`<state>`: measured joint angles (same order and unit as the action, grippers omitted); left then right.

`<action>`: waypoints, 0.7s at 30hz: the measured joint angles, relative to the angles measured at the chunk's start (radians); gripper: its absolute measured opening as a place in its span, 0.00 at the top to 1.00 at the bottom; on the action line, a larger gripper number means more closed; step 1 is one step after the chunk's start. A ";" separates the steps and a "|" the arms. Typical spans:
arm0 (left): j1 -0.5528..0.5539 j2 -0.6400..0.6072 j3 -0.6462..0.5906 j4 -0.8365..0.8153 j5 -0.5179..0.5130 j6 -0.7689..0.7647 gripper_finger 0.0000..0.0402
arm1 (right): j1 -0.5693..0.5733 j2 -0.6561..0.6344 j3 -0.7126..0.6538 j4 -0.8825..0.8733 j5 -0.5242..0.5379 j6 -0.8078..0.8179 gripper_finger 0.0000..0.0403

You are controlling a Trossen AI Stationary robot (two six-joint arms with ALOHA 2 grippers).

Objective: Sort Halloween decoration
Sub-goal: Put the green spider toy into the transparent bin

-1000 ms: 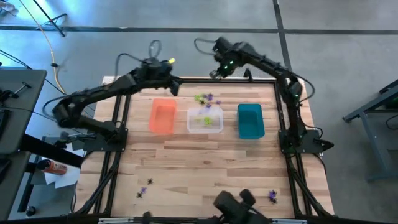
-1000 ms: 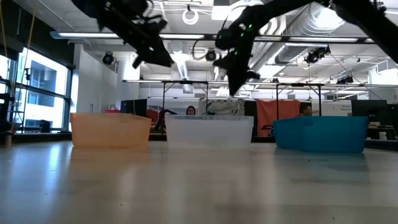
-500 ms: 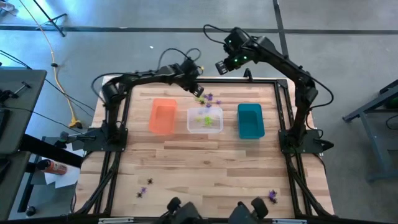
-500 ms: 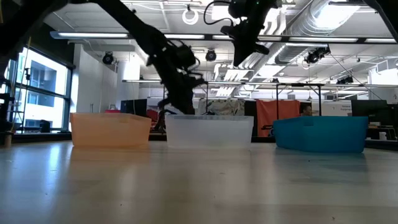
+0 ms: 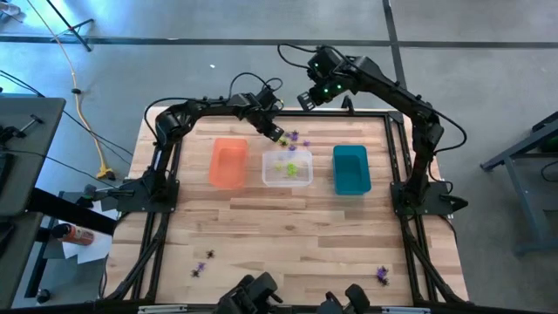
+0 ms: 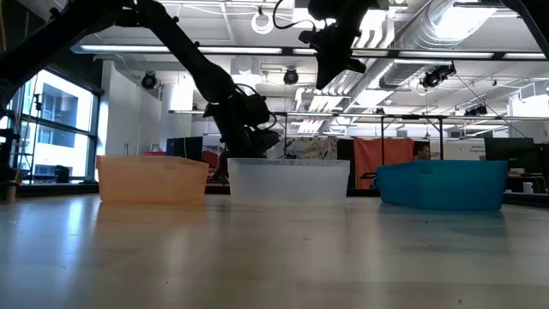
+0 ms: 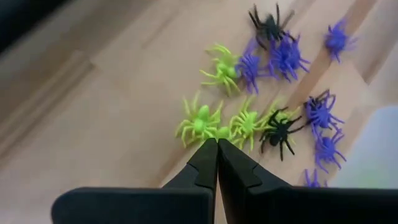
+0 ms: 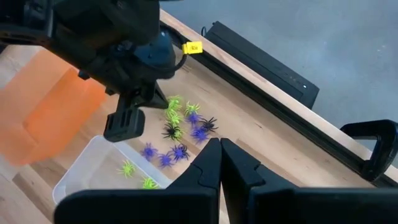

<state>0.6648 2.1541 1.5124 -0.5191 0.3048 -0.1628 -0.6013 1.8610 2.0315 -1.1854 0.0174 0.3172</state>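
We saw the left gripper (image 5: 277, 135) down low over the far side of the table (image 5: 288, 227), just behind the clear bin (image 5: 288, 169), with its tips right at a heap of small plastic spiders (image 7: 261, 118). In the left wrist view its two fingers (image 7: 205, 163) were pressed together, tip against tip, with nothing between them; a lime green spider (image 7: 200, 122) lay just ahead of the tips, touching or nearly so. Around it lay more green spiders, several purple spiders (image 7: 283, 57) and two black spiders (image 7: 278, 130), all bunched on the bare wood.

The right gripper (image 5: 307, 94) hung high above the far edge of the table, well apart from the heap. In the right wrist view its fingers (image 8: 208, 163) were likewise closed on each other and held nothing.

From above we found three bins in a row: an orange bin (image 5: 228, 163) on the left, the clear bin in the middle and a teal bin (image 5: 351, 168) on the right. The clear bin held a few green spiders already. A few more spiders lay far off near the front edge of the table: three stray spiders (image 5: 204, 262) at the left front and a purple and a black stray (image 5: 382, 274) at the right front.

In the low view the left arm (image 6: 244, 116) reached down behind the clear bin.
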 joint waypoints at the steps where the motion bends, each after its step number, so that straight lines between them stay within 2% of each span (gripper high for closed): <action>1: 0.000 0.005 0.000 -0.001 0.020 0.011 1.00 | 0.000 0.000 0.000 0.000 0.000 0.005 1.00; 9: -0.011 0.009 0.000 0.013 0.009 0.035 1.00 | 0.000 0.000 0.000 0.000 0.000 0.023 1.00; 14: 0.004 0.008 0.001 -0.046 -0.121 0.081 1.00 | 0.000 0.000 0.000 0.000 -0.001 0.023 1.00; 21: 0.056 0.005 0.002 -0.121 -0.090 0.097 1.00 | 0.000 0.001 0.000 0.001 0.006 0.023 1.00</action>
<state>0.7208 2.1591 1.5146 -0.6400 0.2144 -0.0662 -0.6010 1.8616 2.0315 -1.1839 0.0232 0.3401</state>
